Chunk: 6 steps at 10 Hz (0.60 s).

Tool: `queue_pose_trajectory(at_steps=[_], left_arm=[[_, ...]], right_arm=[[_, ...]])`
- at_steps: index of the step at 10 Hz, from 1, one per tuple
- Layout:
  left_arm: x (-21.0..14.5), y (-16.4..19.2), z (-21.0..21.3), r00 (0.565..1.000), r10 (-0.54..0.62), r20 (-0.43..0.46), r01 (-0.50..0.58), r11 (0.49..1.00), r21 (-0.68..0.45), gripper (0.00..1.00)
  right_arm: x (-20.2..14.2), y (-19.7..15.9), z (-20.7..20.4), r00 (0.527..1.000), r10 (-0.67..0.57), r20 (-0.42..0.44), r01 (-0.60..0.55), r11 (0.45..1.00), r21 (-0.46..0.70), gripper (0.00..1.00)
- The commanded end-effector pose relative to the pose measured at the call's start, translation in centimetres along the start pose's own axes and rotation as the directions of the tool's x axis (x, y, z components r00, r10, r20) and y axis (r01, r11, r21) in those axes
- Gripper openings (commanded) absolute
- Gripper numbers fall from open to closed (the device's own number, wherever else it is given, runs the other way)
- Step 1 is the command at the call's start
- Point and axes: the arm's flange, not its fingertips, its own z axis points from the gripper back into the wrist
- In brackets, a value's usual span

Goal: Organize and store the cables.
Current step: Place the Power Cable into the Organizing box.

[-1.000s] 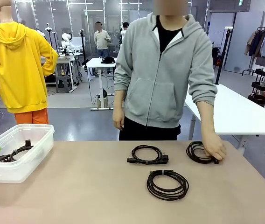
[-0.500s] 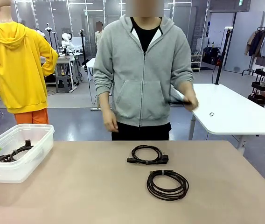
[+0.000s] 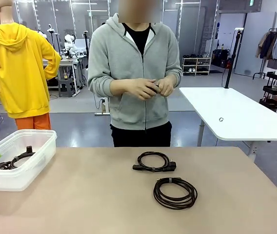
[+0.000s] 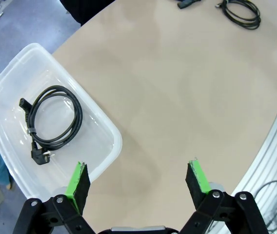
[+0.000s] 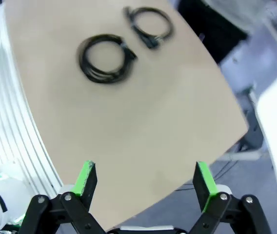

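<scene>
Cables in plain sight are counted at 3. 1 coil, the binned cable [image 4: 53,122], is seen lying flat inside the clear plastic bin [image 4: 97,139] set at the table's left edge. 2 more are laid apart on the bare table [image 3: 80,195], right of its middle: the far cable [image 3: 154,162] toward the person's edge and the near cable [image 3: 175,193] toward the robot's edge. The far cable is cut off by the frame's top in the left wrist view, and both coils are blurred in the right wrist view. Something small and dark is held between the person's hands [image 3: 139,89] at chest height, too covered by fingers to be made out. The left gripper [image 4: 137,170] is shown with jaws spread wide and nothing between them, hung above the table beside the bin; in the front view it is cut down to 1 green pad at the frame's edge. The right gripper [image 5: 144,170] is likewise spread and empty, above the table's right edge.
</scene>
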Motion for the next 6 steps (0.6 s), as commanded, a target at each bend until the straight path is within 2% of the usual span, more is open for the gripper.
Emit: queue_pose_trajectory(at_steps=[1,3,4,6], left_arm=[[0.1,-0.1,0.0,1.000,0.005,-0.005,-0.005,1.000,0.008,1.00],[0.1,-0.1,0.0,1.000,0.005,-0.005,-0.005,1.000,0.008,1.00],[0.1,-0.1,0.0,1.000,0.005,-0.005,-0.005,1.000,0.008,1.00],[0.1,-0.1,0.0,1.000,0.005,-0.005,-0.005,1.000,0.008,1.00]], right_arm=[[6.6,-1.4,-3.7,0.971,0.233,-0.049,-0.230,0.972,0.052,1.00],[12.6,0.8,-10.8,0.922,0.369,-0.113,-0.353,0.925,0.142,1.00],[14.0,2.7,-13.8,0.894,0.427,-0.133,-0.402,0.897,0.181,1.00],[15.4,5.1,-16.9,0.873,0.468,-0.141,-0.440,0.878,0.189,1.00]])
